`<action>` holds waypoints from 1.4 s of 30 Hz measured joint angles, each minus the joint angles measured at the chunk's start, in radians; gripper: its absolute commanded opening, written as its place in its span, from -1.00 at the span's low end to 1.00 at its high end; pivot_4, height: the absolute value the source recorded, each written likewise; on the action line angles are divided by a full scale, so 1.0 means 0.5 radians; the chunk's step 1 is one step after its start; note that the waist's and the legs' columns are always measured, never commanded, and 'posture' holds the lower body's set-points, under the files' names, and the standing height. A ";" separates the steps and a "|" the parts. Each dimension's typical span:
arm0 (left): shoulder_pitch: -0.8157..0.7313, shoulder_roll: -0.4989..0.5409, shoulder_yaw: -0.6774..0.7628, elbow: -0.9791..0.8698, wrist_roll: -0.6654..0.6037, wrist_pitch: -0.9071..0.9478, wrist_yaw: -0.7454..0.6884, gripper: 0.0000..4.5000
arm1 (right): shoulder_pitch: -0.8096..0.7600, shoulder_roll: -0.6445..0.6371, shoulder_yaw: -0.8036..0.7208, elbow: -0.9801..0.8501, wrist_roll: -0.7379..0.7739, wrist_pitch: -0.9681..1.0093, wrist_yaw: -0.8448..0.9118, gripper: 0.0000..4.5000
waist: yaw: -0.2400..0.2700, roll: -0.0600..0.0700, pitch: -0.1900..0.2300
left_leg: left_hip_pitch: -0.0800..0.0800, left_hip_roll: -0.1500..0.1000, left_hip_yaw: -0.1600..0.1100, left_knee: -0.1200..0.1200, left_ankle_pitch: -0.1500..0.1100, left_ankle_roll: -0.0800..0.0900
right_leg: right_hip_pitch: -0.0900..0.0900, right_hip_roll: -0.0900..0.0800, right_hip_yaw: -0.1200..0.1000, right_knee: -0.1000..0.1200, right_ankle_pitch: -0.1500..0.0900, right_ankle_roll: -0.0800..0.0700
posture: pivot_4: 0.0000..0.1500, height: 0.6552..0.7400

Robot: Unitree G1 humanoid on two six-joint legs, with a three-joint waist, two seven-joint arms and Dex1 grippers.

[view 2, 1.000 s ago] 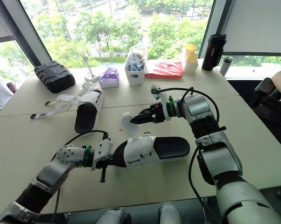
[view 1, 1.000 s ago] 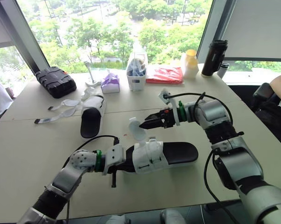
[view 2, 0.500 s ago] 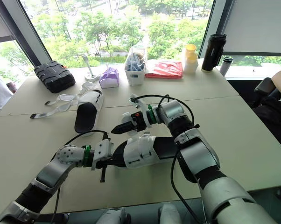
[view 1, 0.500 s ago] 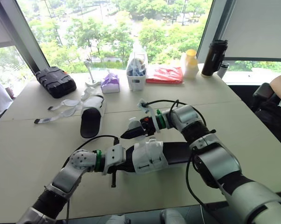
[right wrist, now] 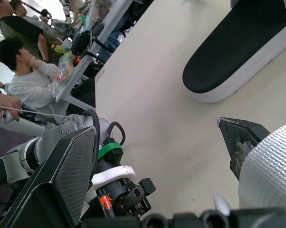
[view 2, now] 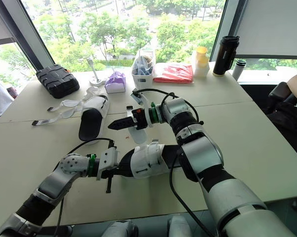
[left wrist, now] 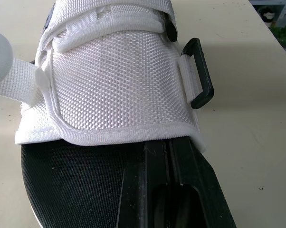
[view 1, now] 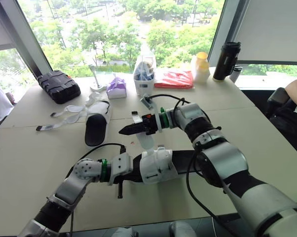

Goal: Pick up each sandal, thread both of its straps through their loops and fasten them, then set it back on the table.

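Clenched on sandal point(view 1: 158, 165) sole end: left pincer point(view 1: 133, 173). Released, fingers spread: right pincer point(view 1: 123, 131), above sandal; loose strap point(view 1: 144, 140) just beneath it.

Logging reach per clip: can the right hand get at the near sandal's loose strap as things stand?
Likely yes: the right hand hangs open beside the loose strap above the sandal, nothing between.

Two head cameras look down over the pale beige table point(view 1: 35, 163) toward the big glass windows point(view 1: 114, 29). The left wrist camera sits right against the white woven sandal point(left wrist: 119, 85), which they see too.
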 measured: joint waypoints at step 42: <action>-0.009 -0.045 -0.008 0.017 -0.009 0.014 0.001 -1.00 | 1.168 -0.960 0.494 -2.820 0.258 0.228 0.158 -0.96 | 0.005 -0.006 0.000 | -0.002 -0.015 -0.008 -0.005 0.000 0.000 | 0.003 -0.025 -0.009 -0.003 -0.017 0.029 | 1.00 1.00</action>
